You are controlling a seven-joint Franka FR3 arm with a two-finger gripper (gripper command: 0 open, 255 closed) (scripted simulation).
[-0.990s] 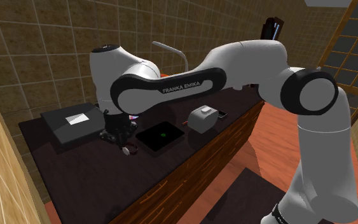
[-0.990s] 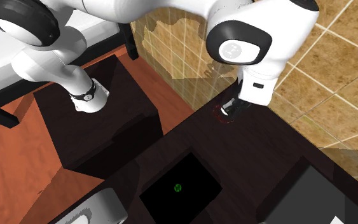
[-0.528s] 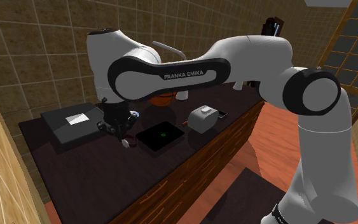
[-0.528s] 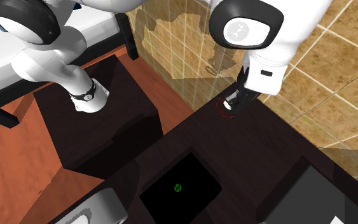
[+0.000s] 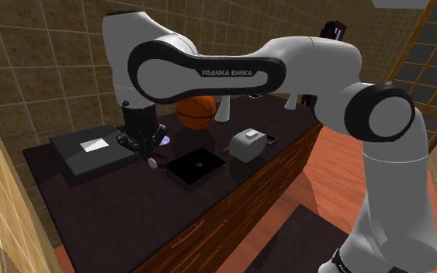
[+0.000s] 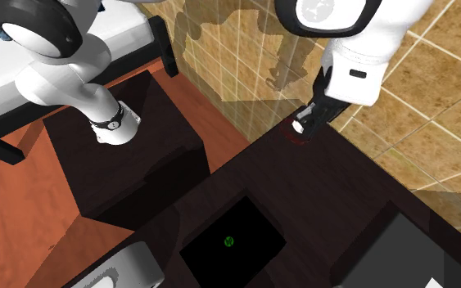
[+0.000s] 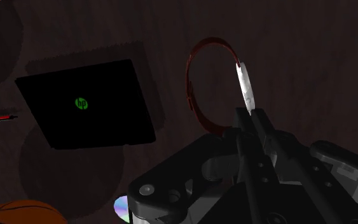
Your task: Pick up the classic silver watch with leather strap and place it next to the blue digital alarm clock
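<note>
Plainly the black two-finger hand (image 5: pixel 150 155) is shut narrow on the silver-cased watch with a dark red strap (image 7: pixel 243 86), pinching the round case edge-on. That leaves the strap standing out past the fingertips as an open loop instead of getting caught between them. From where I stand the watch hangs just under the hand, a little clear of the dark wooden worktop (image 5: pixel 116 205), beside the flat black square device with a green logo (image 5: pixel 197 165). The grip sits on the stiff metal part, which I judge the sensible choice, since the soft strap would sag or slip. The arm holds the hand nearly straight down, probably so the watch can pass over the flat device without snagging. I see no clock that is blue. The pale grey boxy thing (image 5: pixel 249 143) on the far side of the black device is my best guess for it. If so, the carry towards it is yet to be made. An orange basketball (image 5: pixel 197 111) sits behind the arm, out of that path.
</note>
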